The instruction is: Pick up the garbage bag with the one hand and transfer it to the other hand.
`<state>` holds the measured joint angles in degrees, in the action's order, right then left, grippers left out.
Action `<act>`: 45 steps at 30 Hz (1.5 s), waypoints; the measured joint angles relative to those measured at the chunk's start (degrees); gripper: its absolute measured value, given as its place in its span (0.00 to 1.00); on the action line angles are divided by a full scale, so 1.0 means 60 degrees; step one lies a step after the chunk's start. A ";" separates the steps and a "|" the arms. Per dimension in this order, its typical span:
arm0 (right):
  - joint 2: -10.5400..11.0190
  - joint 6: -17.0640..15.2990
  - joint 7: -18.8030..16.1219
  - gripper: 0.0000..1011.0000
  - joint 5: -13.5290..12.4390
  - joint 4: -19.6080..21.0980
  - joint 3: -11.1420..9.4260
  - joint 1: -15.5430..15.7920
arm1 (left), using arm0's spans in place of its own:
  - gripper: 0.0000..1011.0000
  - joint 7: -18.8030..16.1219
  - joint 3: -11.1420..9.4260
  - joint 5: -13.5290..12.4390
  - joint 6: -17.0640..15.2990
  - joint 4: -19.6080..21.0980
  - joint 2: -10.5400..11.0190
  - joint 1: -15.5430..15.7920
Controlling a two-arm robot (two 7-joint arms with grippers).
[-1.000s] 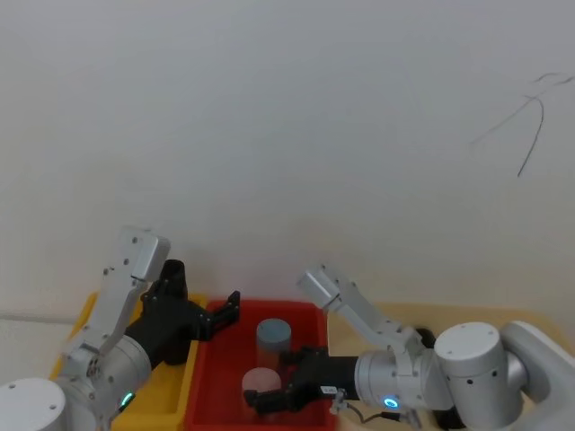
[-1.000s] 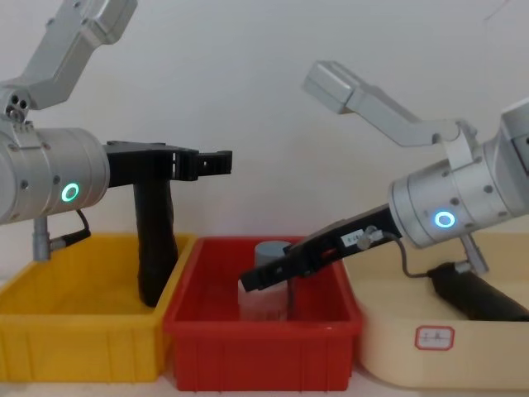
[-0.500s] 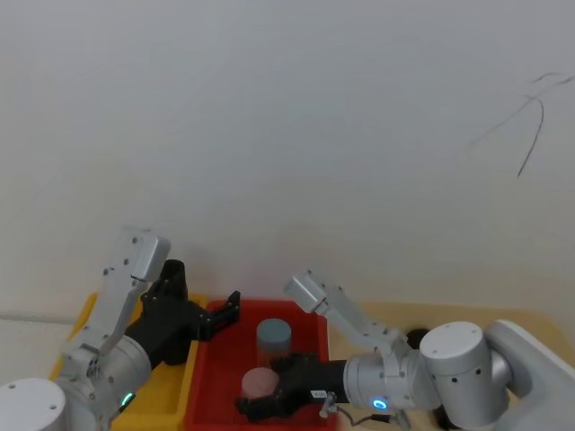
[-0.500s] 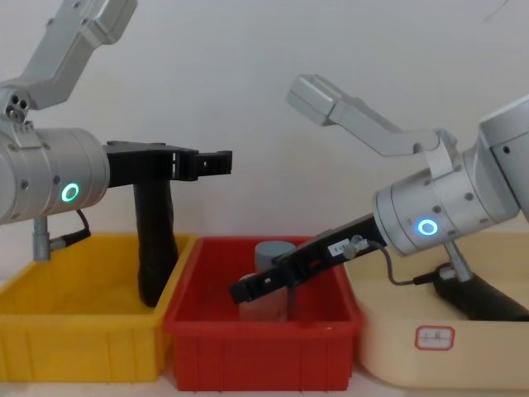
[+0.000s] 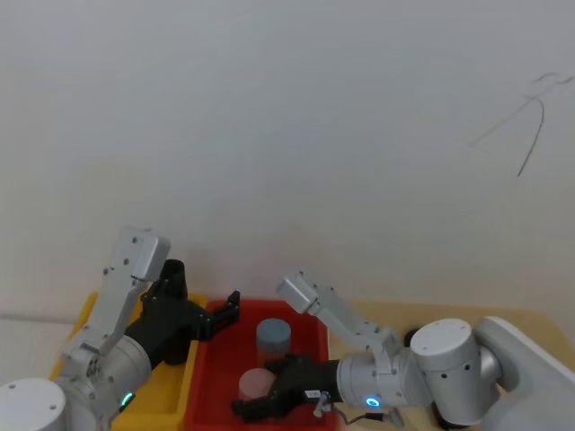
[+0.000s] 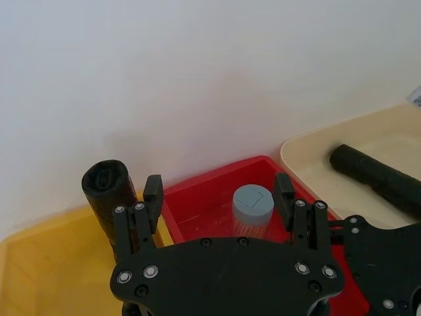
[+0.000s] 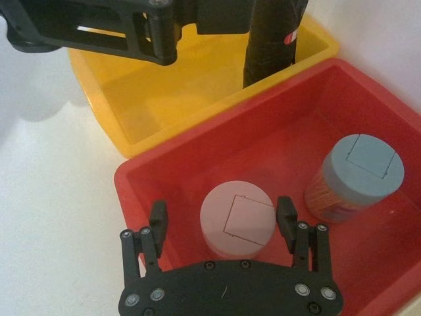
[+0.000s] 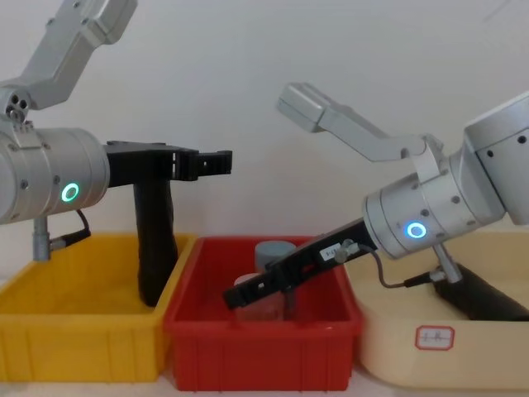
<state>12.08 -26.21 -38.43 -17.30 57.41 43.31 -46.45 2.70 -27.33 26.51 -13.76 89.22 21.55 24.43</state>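
Head view: left gripper [image 5: 225, 310], green ring lit, hangs over the back-left corner of the red bin [image 5: 216, 377], right by the yellow bin [image 5: 166, 386]. Fingers apart, nothing in them. Right gripper [image 5: 247, 409], blue ring, sits low in the red bin at the pink-lidded jar [image 5: 256, 384], w/ the grey-lidded jar [image 5: 273, 337] just behind

Left wrist view: fingers spread wide, empty. Under them is the grey-lidded jar. A tall black roll [image 6: 105, 194] stands upright in the yellow bin, near one finger. And there's the garbage bag [image 6: 378, 178]: matte black, thick cylinder w/ a rounded end, lying on its side in the beige bin [image 6: 309, 141], well apart from this gripper

Right wrist view: fingers wide, one either side of the pink-lidded jar at lid level; can't tell if they touch it

Chest view: left gripper is level and high above the bin rims. Right gripper slants down into the red bin. The garbage bag lies slightly tilted in the beige bin, below the right wrist, and neither gripper is on it
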 joint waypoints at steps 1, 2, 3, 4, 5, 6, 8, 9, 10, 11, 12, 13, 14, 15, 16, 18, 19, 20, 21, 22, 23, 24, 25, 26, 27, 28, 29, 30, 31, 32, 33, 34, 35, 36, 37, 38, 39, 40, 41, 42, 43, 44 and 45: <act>-0.0024 0.0020 -0.0016 0.99 0.0018 -0.0071 0.0006 -0.0026 | 0.99 0.0000 0.0000 0.0000 0.0000 -0.0001 0.0000 0.0000; -0.0031 0.0031 -0.0027 0.99 0.0026 -0.0093 0.0007 -0.0034 | 0.99 0.0000 0.0001 0.0000 0.0001 0.0000 -0.0001 0.0000; -0.0060 0.0058 -0.0047 0.99 0.0040 -0.0171 0.0013 -0.0062 | 0.99 0.0000 0.0000 0.0000 0.0000 0.0000 0.0000 0.0000; -0.0071 0.0067 -0.0058 0.99 0.0047 -0.0202 0.0015 -0.0073 | 0.99 0.0000 0.0000 0.0000 0.0000 0.0000 0.0000 0.0000; -0.0084 0.0075 -0.0064 0.99 0.0056 -0.0232 0.0016 -0.0088 | 0.99 0.0000 0.0001 0.0000 0.0000 0.0000 0.0000 0.0000; -0.0102 0.0096 -0.0075 0.99 0.0075 -0.0301 0.0017 -0.0108 | 0.99 0.0000 0.0000 0.0000 0.0000 0.0000 0.0000 0.0000; -0.0119 0.0123 -0.0089 0.99 0.0098 -0.0360 0.0019 -0.0125 | 0.99 0.0000 0.0000 0.0000 0.0000 0.0000 0.0000 0.0000; -0.0136 0.0144 -0.0104 0.99 0.0112 -0.0424 0.0019 -0.0142 | 0.99 0.0000 0.0000 0.0000 0.0001 0.0000 0.0000 0.0000; -0.0146 0.0151 -0.0114 0.99 0.0120 -0.0466 0.0019 -0.0153 | 0.99 0.0000 0.0000 0.0000 0.0000 0.0000 0.0000 0.0000; -0.0153 0.0158 -0.0120 0.99 0.0128 -0.0497 0.0019 -0.0160 | 0.99 0.0000 0.0000 0.0000 0.0000 0.0000 0.0000 0.0000; -0.0159 0.0167 -0.0127 0.99 0.0136 -0.0514 0.0019 -0.0165 | 0.99 0.0000 0.0000 0.0000 0.0001 0.0000 0.0000 0.0000; -0.0179 0.0193 -0.0142 0.99 0.0153 -0.0580 0.0018 -0.0182 | 0.99 0.0000 0.0000 0.0000 0.0000 0.0000 -0.0001 0.0000; -0.0187 0.0204 -0.0147 0.99 0.0162 -0.0605 0.0016 -0.0189 | 0.99 0.0000 0.0000 0.0000 0.0001 0.0000 -0.0001 0.0000; -0.0201 0.0216 -0.0152 0.99 0.0169 -0.0640 0.0015 -0.0199 | 0.99 0.0000 0.0000 0.0000 0.0000 0.0000 -0.0001 0.0000; -0.0219 0.0233 -0.0164 0.99 0.0180 -0.0691 0.0012 -0.0217 | 0.99 0.0000 0.0001 0.0000 0.0000 0.0000 0.0000 0.0000; -0.0239 0.0262 -0.0186 0.99 0.0194 -0.0746 0.0008 -0.0232 | 0.99 0.0000 0.0000 0.0000 0.0000 0.0000 0.0000 0.0000; -0.0258 0.0285 -0.0205 0.99 0.0209 -0.0805 0.0006 -0.0248 | 0.99 0.0000 0.0000 0.0000 0.0000 0.0000 0.0000 0.0000; -0.0270 0.0296 -0.0213 0.99 0.0215 -0.0843 0.0005 -0.0258 | 0.99 0.0000 0.0000 0.0000 0.0000 0.0000 0.0000 0.0000; -0.0290 0.0315 -0.0228 0.99 0.0233 -0.0897 0.0004 -0.0276 | 0.99 0.0000 0.0000 0.0000 0.0000 0.0000 0.0000 0.0000; -0.0297 0.0326 -0.0233 0.99 0.0241 -0.0919 0.0002 -0.0282 | 0.99 0.0000 0.0001 0.0000 0.0000 0.0000 0.0000 0.0000; -0.0304 0.0337 -0.0238 0.99 0.0249 -0.0939 0.0001 -0.0289 | 0.99 0.0000 0.0000 0.0000 0.0000 0.0000 -0.0001 0.0000; -0.0312 0.0345 -0.0245 0.99 0.0253 -0.0959 0.0000 -0.0294 | 0.99 0.0000 0.0000 0.0001 0.0000 0.0000 -0.0001 -0.0001; -0.0324 0.0361 -0.0261 0.99 0.0261 -0.0995 -0.0001 -0.0309 | 0.99 0.0000 0.0000 0.0000 0.0000 0.0000 0.0000 0.0000; -0.0331 0.0365 -0.0267 0.98 0.0265 -0.1013 -0.0003 -0.0315 | 0.99 0.0000 0.0000 0.0000 0.0000 0.0000 0.0001 -0.0001; -0.0337 0.0370 -0.0273 0.97 0.0271 -0.1028 -0.0003 -0.0319 | 0.99 0.0000 0.0001 0.0000 0.0000 0.0000 0.0000 0.0000; -0.0349 0.0379 -0.0282 0.95 0.0280 -0.1055 -0.0003 -0.0328 | 0.99 0.0001 0.0000 0.0000 0.0000 0.0000 0.0000 0.0000; -0.0352 0.0387 -0.0286 0.94 0.0284 -0.1068 -0.0004 -0.0334 | 0.99 0.0000 0.0000 0.0000 0.0000 0.0000 0.0000 0.0000; -0.0355 0.0393 -0.0288 0.92 0.0287 -0.1079 -0.0005 -0.0338 | 0.99 0.0000 0.0000 0.0000 0.0000 0.0000 0.0000 0.0000; -0.0360 0.0400 -0.0291 0.90 0.0290 -0.1092 -0.0006 -0.0340 | 0.99 0.0000 0.0000 0.0000 0.0000 0.0000 0.0000 0.0000; -0.0370 0.0409 -0.0296 0.87 0.0296 -0.1115 -0.0007 -0.0344 | 0.99 0.0000 0.0000 -0.0001 0.0000 0.0000 0.0000 0.0000; -0.0373 0.0414 -0.0299 0.85 0.0299 -0.1126 -0.0008 -0.0347 | 0.99 0.0000 0.0000 0.0000 0.0000 -0.0001 0.0000 0.0000; -0.0375 0.0419 -0.0300 0.83 0.0301 -0.1135 -0.0008 -0.0349 | 0.99 0.0000 0.0000 0.0000 0.0000 0.0000 0.0000 0.0000; -0.0381 0.0427 -0.0304 0.81 0.0306 -0.1154 -0.0010 -0.0355 | 0.99 0.0000 0.0000 0.0000 0.0000 0.0000 0.0000 0.0000; -0.0384 0.0431 -0.0307 0.76 0.0310 -0.1166 -0.0011 -0.0360 | 0.99 0.0000 0.0000 0.0000 0.0000 0.0000 0.0000 0.0000; -0.0389 0.0435 -0.0311 0.73 0.0313 -0.1178 -0.0012 -0.0365 | 0.99 0.0000 0.0000 0.0000 0.0001 0.0000 0.0000 0.0000; -0.0392 0.0436 -0.0313 0.71 0.0315 -0.1183 -0.0012 -0.0367 | 0.99 0.0000 0.0000 0.0000 0.0000 0.0000 0.0000 0.0000; -0.0395 0.0438 -0.0315 0.68 0.0316 -0.1192 -0.0013 -0.0369 | 0.99 0.0000 0.0000 0.0000 0.0000 0.0000 0.0000 0.0000; -0.0397 0.0441 -0.0317 0.66 0.0318 -0.1197 -0.0014 -0.0370 | 0.99 0.0000 0.0000 0.0000 0.0000 0.0000 -0.0001 0.0000; -0.0398 0.0442 -0.0319 0.66 0.0321 -0.1200 -0.0016 -0.0371 | 0.99 0.0000 0.0000 0.0000 0.0000 0.0000 -0.0001 0.0000; -0.0398 0.0442 -0.0320 0.66 0.0322 -0.1200 -0.0018 -0.0371 | 0.99 0.0000 0.0000 0.0000 0.0000 0.0000 0.0000 0.0000; -0.0398 0.0442 -0.0320 0.66 0.0323 -0.1200 -0.0023 -0.0371 | 0.99 0.0000 0.0000 0.0000 0.0000 0.0000 0.0000 0.0000; -0.0395 0.0442 -0.0320 0.66 0.0323 -0.1194 -0.0040 -0.0369 | 0.99 0.0000 0.0000 0.0000 0.0000 0.0000 0.0000 0.0000; -0.0390 0.0442 -0.0319 0.66 0.0324 -0.1181 -0.0051 -0.0362 | 0.99 0.0000 0.0000 0.0000 0.0000 0.0000 0.0001 0.0000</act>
<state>9.74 -23.56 -40.35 -15.36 50.33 43.01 -48.62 2.70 -27.33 26.51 -13.76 89.22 21.55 24.43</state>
